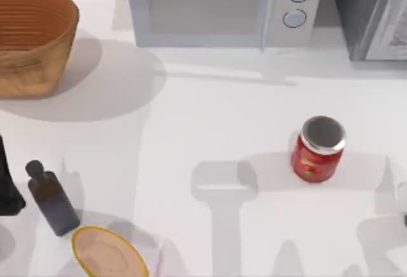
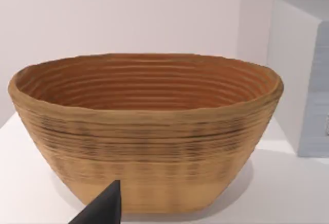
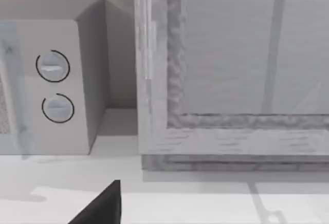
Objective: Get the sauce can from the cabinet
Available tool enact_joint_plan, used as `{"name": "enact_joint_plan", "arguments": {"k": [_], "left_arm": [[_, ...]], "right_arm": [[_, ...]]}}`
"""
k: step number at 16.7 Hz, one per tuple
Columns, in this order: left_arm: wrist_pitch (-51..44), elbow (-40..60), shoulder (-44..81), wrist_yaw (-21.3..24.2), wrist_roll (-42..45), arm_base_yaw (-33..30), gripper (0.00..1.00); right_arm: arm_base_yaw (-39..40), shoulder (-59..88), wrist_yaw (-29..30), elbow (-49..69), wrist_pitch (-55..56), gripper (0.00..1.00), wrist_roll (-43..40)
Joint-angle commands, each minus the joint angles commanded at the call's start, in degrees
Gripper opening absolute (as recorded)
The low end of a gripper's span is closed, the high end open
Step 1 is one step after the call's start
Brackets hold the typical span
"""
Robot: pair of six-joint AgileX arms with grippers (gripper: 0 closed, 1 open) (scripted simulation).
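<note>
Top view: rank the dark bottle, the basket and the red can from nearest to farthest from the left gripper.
From the left gripper at the left edge:
1. dark bottle, just beside it.
2. basket, back left corner.
3. red can, right half.

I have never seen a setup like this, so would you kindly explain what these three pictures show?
A simulated two-armed AgileX robot works at a white table. One camera looks down from above; one sits on each wrist. On the table stand a woven basket, a white microwave, a dark grey cabinet, a red can with a silver-grey top, a dark bottle and a bowl. The left wrist camera faces the basket, the right one the cabinet door. Nothing is held.
</note>
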State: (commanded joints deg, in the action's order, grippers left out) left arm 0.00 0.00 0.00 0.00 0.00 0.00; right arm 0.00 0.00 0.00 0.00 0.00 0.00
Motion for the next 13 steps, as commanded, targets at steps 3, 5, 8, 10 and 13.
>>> {"name": "enact_joint_plan", "arguments": {"k": [3, 5, 8, 10, 13], "left_arm": [[0.0, 0.0, 0.0, 0.0, 0.0, 0.0, 1.0], [0.0, 0.0, 0.0, 0.0, 0.0, 0.0, 1.0], [0.0, 0.0, 0.0, 0.0, 0.0, 0.0, 1.0], [0.0, 0.0, 0.0, 0.0, 0.0, 0.0, 1.0], [0.0, 0.0, 0.0, 0.0, 0.0, 0.0, 1.0]], "right_arm": [[0.12, 0.44, 0.03, 0.6, -0.09, 1.0, 0.02], [0.64, 2.83, 0.27, 3.61, -0.69, 1.0, 0.07], [1.86, 10.0, 1.14, 12.49, -2.81, 1.0, 0.12], [2.87, 16.7, 2.03, 20.71, -4.97, 1.0, 0.12], [4.57, 28.52, 3.63, 35.37, -8.99, 1.0, 0.05]]}}
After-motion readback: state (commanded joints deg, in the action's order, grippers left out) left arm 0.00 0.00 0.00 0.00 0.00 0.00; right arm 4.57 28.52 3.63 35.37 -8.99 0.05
